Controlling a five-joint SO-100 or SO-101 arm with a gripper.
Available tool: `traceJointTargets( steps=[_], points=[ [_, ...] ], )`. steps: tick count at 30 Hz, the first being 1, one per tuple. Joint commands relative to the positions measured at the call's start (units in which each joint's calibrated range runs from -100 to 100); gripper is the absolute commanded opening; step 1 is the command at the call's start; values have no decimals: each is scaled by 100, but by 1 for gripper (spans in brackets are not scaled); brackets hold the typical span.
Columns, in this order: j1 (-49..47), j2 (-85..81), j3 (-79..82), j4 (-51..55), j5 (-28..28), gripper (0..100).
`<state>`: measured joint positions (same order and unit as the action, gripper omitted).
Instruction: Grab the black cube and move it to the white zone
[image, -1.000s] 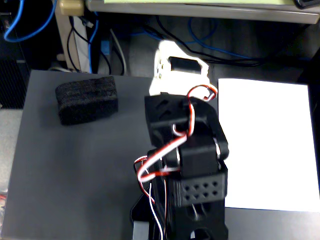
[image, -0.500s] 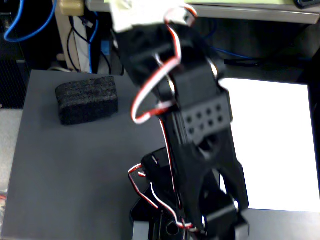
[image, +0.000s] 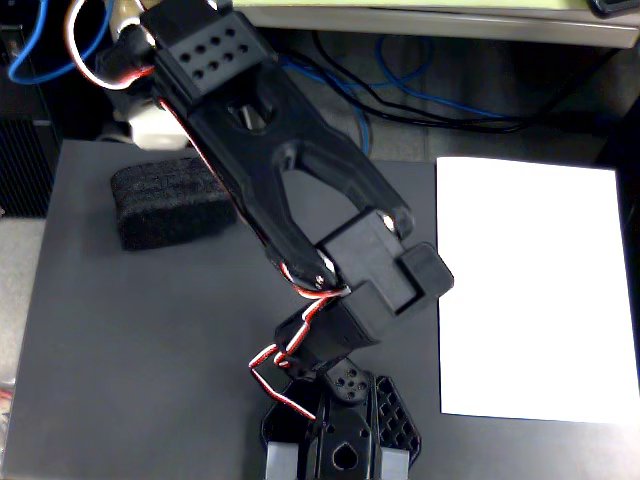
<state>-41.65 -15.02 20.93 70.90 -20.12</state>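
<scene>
The black cube (image: 170, 203) is a rough foam block lying on the dark grey tabletop at the left rear, with its right end hidden under my arm. The white zone (image: 535, 290) is a plain white paper sheet lying flat on the right side of the table, and nothing is on it. My black arm (image: 270, 170) rises from its base (image: 340, 445) at the bottom centre and reaches up and left over the cube. Its wrist block (image: 205, 50) fills the upper left. The gripper's fingers are hidden behind it, so whether they are open or shut does not show.
A pale whitish piece (image: 152, 125) shows under the wrist, just behind the cube. Blue and black cables (image: 400, 90) lie behind the table's rear edge. Bare grey tabletop (image: 150, 340) lies between the cube and the front edge.
</scene>
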Motion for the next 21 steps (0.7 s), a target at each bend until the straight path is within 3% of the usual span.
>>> traceJointTargets(
  steps=[1,5,9,12,15,21],
  points=[
    [-80,-31,-398,534,-5,1],
    [-88,-451,-1232,1889,37,1],
    [-80,-484,-1404,2515,42,1],
    [-73,-476,-1078,2421,37,1],
    [-73,-476,-17,1400,47,1],
    [-21,-476,518,946,524,1]
  ],
)
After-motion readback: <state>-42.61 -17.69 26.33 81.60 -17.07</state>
